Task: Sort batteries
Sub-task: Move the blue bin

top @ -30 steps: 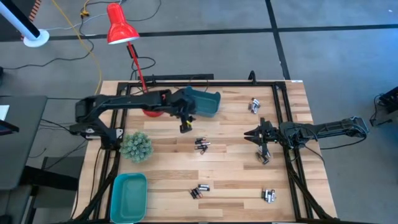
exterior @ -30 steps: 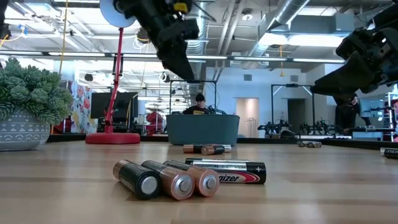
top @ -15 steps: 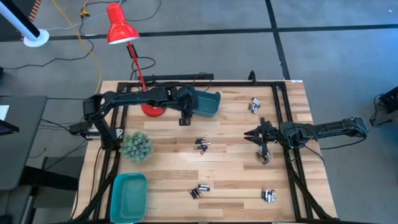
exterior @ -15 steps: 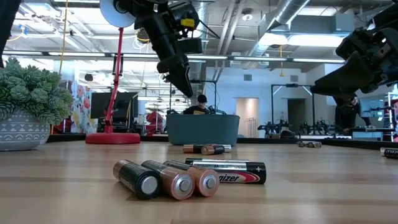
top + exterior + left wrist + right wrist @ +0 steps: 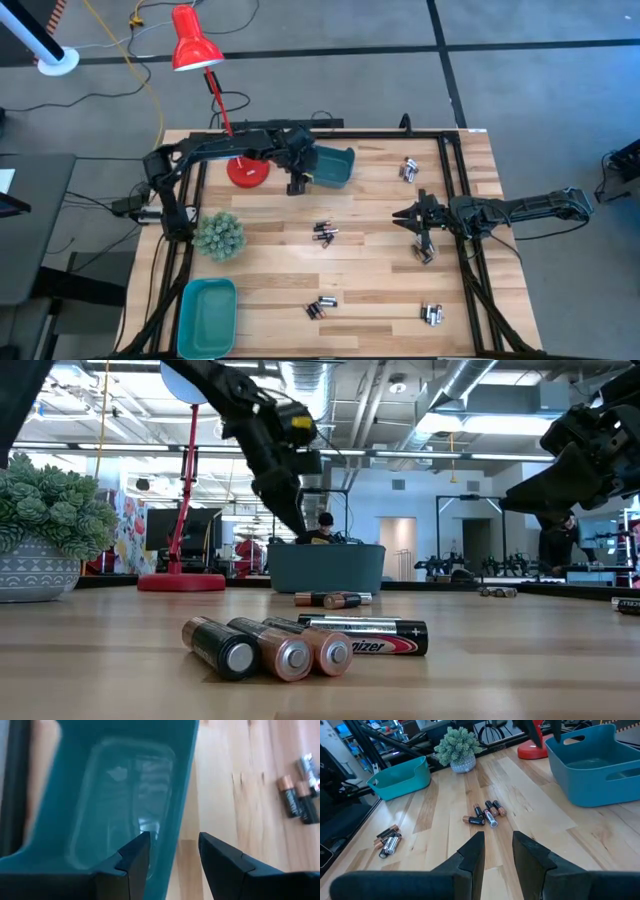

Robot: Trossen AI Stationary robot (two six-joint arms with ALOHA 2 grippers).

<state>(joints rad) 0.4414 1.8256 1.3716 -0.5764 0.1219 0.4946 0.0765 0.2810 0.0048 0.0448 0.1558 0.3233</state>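
Two dark fingers of the left gripper (image 5: pixel 172 857) stand spread with nothing between them, poised over the near wall of the far teal bin (image 5: pixel 335 165); one finger sits over the bin's interior, the other over bare wood. The bin floor visible in the left wrist view shows no battery.

Step in hand, as a judgement: the left arm is lowering its open, empty gripper onto the near wall of the far teal bin to grip the bin itself.

The right gripper (image 5: pixel 496 851) waits near the table's right side, fingers parted and empty, just above a small group of batteries (image 5: pixel 424 254).

The batteries lie in separate clusters on the table (image 5: pixel 380 290):
- centre group (image 5: pixel 324 233);
- front group (image 5: pixel 320 307);
- far right group (image 5: pixel 409 169);
- front right group (image 5: pixel 432 314).

A second teal bin (image 5: pixel 206 315) stands at the front left corner, beside a potted plant (image 5: pixel 219 235). A red lamp (image 5: pixel 195 45) stands to the left of the far bin.

Next move, as a judgement: lower the left gripper over the bin rim, close the fingers on the wall, and lift the bin. Cells lie touching, so a single-cell grasp requires care.
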